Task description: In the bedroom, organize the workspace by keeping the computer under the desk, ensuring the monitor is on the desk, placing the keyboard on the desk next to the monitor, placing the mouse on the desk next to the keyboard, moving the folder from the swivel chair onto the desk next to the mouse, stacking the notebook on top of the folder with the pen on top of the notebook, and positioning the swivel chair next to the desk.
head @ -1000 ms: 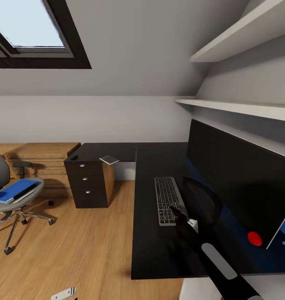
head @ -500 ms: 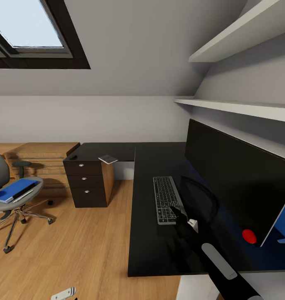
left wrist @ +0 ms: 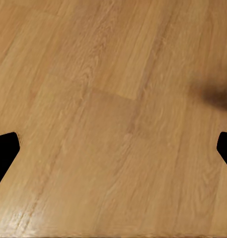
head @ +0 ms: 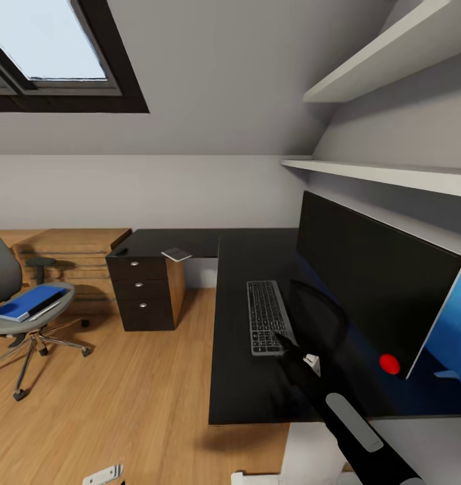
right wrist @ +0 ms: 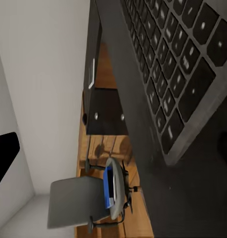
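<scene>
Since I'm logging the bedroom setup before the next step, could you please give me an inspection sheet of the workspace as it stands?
Surface: desk, glossy black L-shaped top.
Job's things: monitor upright on the desk; keyboard flat in front of it; folder on the swivel chair seat; notebook on the desk's far wing above the drawers; a small dark item, perhaps the mouse, at that wing's end.
Clutter: a red roundish object on the desk by the monitor's near end.
Grippers: right gripper at the keyboard's near end, fingers apart; left gripper open over the wooden floor.
Cables: nothing seen.
Surroundings: skylight, wall shelves, wooden chest.
</scene>
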### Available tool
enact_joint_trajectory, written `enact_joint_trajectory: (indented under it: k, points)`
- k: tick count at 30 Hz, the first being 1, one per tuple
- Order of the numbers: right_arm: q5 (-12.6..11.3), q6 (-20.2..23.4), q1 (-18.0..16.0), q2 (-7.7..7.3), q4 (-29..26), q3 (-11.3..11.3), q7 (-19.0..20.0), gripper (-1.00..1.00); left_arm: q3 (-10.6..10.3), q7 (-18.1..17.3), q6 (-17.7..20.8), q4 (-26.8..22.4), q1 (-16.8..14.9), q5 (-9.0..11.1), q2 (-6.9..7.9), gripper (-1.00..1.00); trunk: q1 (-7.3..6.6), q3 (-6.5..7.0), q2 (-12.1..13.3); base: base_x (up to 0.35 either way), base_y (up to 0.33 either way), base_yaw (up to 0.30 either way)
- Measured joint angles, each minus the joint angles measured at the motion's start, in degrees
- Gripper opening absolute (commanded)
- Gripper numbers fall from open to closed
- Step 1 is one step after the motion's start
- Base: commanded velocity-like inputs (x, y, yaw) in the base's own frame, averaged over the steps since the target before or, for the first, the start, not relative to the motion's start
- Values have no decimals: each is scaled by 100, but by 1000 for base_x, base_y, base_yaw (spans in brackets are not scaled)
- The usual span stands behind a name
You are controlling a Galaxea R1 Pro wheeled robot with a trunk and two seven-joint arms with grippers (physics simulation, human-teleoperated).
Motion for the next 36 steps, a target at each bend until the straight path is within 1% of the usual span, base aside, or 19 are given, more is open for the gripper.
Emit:
enact_joint_trajectory:
  k: [17,30,34,36]
  points:
    - [1,0,0,1,3,19,9,100,2,5,14,0,0,1,0,100,0,0,0,-296,0,0]
    - [13,-2,-4,28,38,52,-25,100,1,8,22,0,0,1,0,100,0,0,0,-308,0,0]
    - [33,-16,-7,109,118,59,-151,100,0,12,31,0,0,-1,-2,100,0,0,0,-282,0,0]
    - [49,-24,-13,192,292,59,-321,100,-1,18,37,0,0,-2,-5,100,-1,0,0,-184,0,0]
